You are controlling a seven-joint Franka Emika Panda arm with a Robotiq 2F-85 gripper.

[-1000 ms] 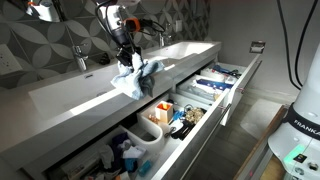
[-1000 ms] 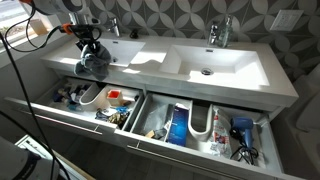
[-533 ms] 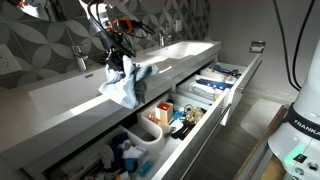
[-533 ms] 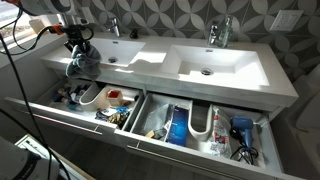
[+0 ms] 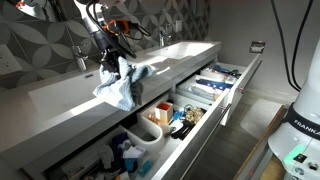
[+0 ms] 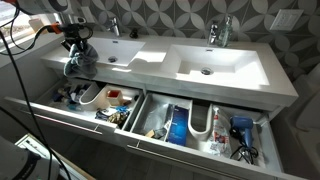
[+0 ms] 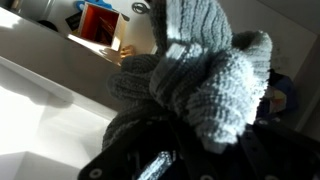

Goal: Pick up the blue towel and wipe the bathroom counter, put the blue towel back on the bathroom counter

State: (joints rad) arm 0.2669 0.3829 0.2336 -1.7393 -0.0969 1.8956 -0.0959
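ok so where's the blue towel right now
In both exterior views the blue towel hangs bunched in the gripper at the counter's front edge, beside the end sink, above the open drawer.

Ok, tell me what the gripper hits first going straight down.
Probably the counter, at its front edge, under the blue towel the gripper holds; depth is unclear, so maybe the open drawer.

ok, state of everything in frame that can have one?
Robotiq gripper: shut on the blue-grey knitted towel.
Towel: bunched, hanging from the gripper at the front edge of the white counter; whether it touches the counter is unclear.
Two wide white drawers under the counter: both pulled open, full of items.
Two chrome faucets: no water seen running.
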